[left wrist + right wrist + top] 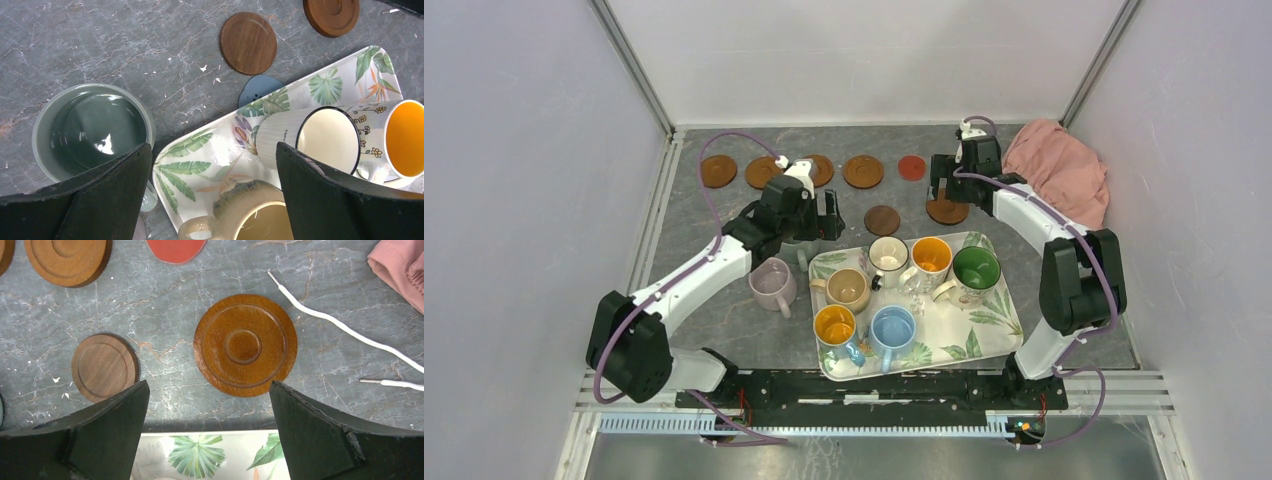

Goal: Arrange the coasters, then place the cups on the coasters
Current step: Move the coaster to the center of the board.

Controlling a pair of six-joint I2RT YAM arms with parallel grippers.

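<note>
Coaster arranging in hand: right claw (208, 383) open, empty, over ridged brown coaster (245, 345) on tabletop (150, 300) beside leaf-print tray (200, 455); left claw (213, 145) open near grey-green mug (92, 130); next move likely needs lowering onto coaster's rim.

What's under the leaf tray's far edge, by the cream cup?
A grey-blue coaster pokes out at the rim of the tray, beside the cream cup; only part of it shows. The tray covers the rest and anything else beneath it.

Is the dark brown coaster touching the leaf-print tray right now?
Apart. The left wrist view shows a strip of bare table between the dark brown coaster and the tray rim.
</note>
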